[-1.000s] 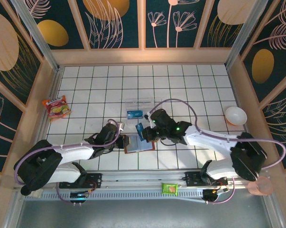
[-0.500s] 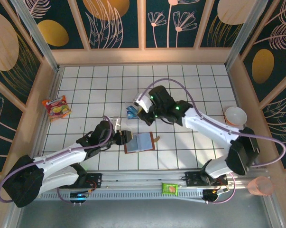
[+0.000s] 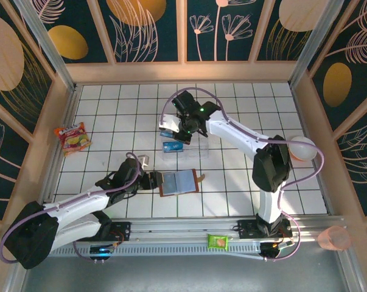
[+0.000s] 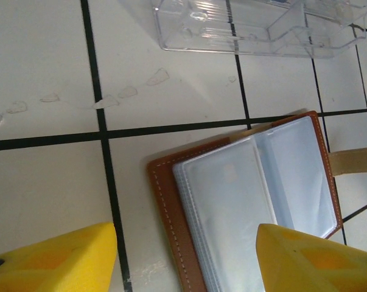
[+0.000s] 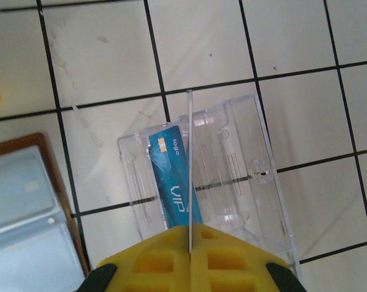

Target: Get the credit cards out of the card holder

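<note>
One credit card [image 5: 171, 176] flat inside clear plastic box [image 5: 244, 164]; we see second credit card [image 5: 189, 152] edge-on, clenched in right pincer [image 5: 189, 246]. Left pincer [image 4: 183, 261] released at edge of open card holder [image 4: 244, 194].

Right jaws: moved off card holder [image 3: 179, 182] toward 12 o'clock, now above clear plastic box [image 5: 232, 158]. Credit card [image 5: 189, 176] gone from holder, carried along, pinched edge-on. Left jaws: let go of holder's 9 o'clock edge, now spread apart beside it. Open holder now uncovered.
</note>
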`<action>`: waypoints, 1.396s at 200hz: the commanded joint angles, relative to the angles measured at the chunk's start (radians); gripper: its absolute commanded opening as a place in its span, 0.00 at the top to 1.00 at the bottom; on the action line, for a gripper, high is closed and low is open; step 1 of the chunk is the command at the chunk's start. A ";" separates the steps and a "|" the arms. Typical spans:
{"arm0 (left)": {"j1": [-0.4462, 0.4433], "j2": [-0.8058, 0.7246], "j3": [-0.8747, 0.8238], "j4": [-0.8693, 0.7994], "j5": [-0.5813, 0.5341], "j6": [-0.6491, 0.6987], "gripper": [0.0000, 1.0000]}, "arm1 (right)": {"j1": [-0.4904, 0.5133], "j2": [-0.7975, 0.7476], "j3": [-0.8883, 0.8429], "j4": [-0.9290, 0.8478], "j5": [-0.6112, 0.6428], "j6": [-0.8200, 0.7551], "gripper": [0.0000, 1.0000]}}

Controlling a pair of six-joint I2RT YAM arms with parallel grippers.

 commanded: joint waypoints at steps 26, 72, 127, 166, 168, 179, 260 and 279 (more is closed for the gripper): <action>0.026 0.013 0.001 -0.036 0.037 -0.014 0.38 | 0.014 0.052 0.034 -0.063 0.044 -0.147 1.00; 0.039 0.063 0.033 -0.048 0.046 0.002 0.38 | 0.012 0.094 0.034 -0.059 0.053 -0.196 1.00; 0.042 0.087 0.043 -0.044 0.046 0.004 0.38 | 0.003 0.134 0.052 -0.086 0.045 -0.214 1.00; 0.047 0.086 0.046 -0.053 0.049 0.009 0.38 | 0.000 0.150 0.055 -0.091 0.053 -0.216 1.00; 0.048 0.086 0.047 -0.053 0.048 0.009 0.38 | -0.001 0.151 0.055 -0.091 0.053 -0.217 1.00; 0.048 0.086 0.048 -0.055 0.048 0.010 0.38 | -0.001 0.154 0.055 -0.091 0.050 -0.216 0.99; 0.051 0.078 0.044 -0.047 0.052 0.007 0.38 | -0.004 0.151 0.068 -0.006 0.069 -0.148 0.72; 0.051 0.062 0.039 -0.048 0.046 0.004 0.38 | -0.005 0.127 0.083 0.034 0.047 -0.106 0.70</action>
